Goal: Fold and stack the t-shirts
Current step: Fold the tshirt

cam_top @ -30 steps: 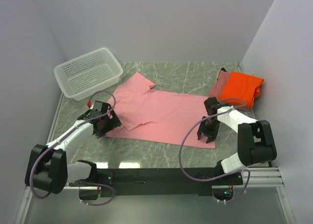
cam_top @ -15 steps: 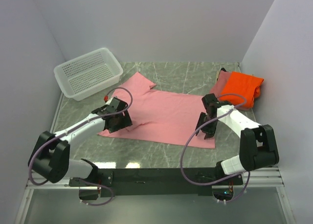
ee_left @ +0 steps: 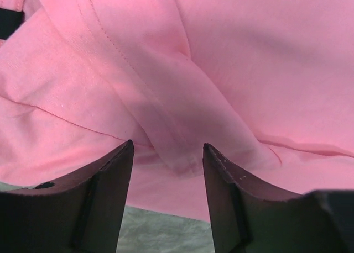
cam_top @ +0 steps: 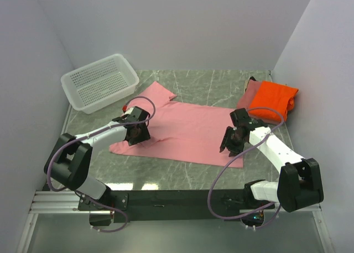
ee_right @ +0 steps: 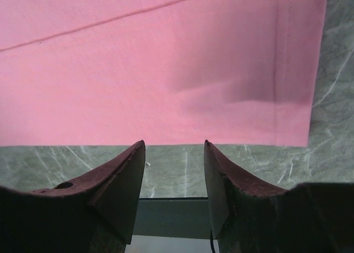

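**A:** What is the right gripper (ee_right: 174, 153) doing?

**B:** It is hanging over the near hem of the light pink shirt (cam_top: 188, 128), close to its right corner. Its 2 fingers are standing apart and gripping nothing, with bare table (ee_right: 249, 164) showing between them.

**A:** And the left gripper (ee_left: 167, 153)?

**B:** It is sitting low over the left part of the same shirt. Its fingers are standing apart too, with a raised fold of pink cloth lying between them. I am not seeing either finger pressing the fold, so it is released, not grasping.

**A:** How is the pink shirt lying?

**B:** It is lying spread out mid-table between the 2 arms, with 1 sleeve pointing toward the far left.

**A:** What is sitting farther back?

**B:** At the far right, the orange shirt (cam_top: 271, 101) is lying folded on top of the dusty rose shirt (cam_top: 251, 91), close to the wall. A white basket (cam_top: 102, 79) is sitting at the far left corner.
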{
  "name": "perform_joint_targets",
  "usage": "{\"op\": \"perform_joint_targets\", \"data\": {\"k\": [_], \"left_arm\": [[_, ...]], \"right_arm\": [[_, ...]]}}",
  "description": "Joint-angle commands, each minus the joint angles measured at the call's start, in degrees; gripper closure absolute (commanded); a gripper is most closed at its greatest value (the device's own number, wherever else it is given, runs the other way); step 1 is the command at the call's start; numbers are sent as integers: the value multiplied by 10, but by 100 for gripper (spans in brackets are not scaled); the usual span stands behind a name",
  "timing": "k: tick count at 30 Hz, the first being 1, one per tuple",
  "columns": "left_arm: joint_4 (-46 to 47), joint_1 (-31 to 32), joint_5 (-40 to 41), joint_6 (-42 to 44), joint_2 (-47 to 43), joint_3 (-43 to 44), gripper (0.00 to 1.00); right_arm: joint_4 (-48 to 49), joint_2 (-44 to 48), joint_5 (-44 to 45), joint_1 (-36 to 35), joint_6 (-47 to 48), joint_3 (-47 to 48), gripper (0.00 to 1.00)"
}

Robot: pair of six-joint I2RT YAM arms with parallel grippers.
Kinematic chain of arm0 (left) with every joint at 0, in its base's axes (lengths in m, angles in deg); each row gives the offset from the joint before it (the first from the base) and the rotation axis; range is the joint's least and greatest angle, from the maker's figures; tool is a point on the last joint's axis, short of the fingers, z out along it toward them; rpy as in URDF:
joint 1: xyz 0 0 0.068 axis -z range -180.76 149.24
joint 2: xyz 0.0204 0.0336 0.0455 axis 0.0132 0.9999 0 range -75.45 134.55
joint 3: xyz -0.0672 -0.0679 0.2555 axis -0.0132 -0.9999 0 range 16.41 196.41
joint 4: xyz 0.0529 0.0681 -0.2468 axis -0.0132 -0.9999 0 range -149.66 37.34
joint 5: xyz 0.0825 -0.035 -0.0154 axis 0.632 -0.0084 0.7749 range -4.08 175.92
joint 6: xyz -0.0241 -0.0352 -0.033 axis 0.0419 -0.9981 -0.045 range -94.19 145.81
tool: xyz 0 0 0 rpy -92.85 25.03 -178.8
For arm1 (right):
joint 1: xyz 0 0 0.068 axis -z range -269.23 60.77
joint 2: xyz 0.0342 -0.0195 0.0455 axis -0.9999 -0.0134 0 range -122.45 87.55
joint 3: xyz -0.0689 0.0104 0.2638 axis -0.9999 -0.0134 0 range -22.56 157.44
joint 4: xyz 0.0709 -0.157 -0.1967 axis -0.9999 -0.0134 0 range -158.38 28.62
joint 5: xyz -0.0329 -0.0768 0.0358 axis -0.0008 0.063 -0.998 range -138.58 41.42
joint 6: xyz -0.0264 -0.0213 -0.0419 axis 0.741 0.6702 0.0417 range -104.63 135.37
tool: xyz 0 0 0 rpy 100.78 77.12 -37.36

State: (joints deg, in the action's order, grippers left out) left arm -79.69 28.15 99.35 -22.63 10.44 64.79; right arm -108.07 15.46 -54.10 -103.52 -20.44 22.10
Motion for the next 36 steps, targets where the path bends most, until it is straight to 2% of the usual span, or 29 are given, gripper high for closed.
{"op": "perform_joint_targets", "data": {"k": [1,6,7,12,13,16,21,26,36], "left_arm": [[13,4,10,13,14,24,42],[29,5,0,20,31,25,50],[29,5,1,20,34,28,57],[26,6,5,24,47,34,74],[25,6,5,25,48,37,80],[14,6,10,24,48,48,87],[-9,6,20,30,48,75,87],[-17,6,18,51,64,109,91],[-39,6,9,95,162,201,95]], "right_arm": [[10,17,2,-4,-9,-5,46],[10,19,2,-4,-11,-8,46],[13,19,2,-4,-13,-8,46],[13,18,1,-4,-13,-5,46],[13,17,1,-4,-13,-5,46],[12,15,2,-4,-12,-5,46],[13,13,-1,-4,-11,-5,46],[17,10,-5,-5,-11,-9,46],[26,5,-13,-10,-11,-24,46]]}}
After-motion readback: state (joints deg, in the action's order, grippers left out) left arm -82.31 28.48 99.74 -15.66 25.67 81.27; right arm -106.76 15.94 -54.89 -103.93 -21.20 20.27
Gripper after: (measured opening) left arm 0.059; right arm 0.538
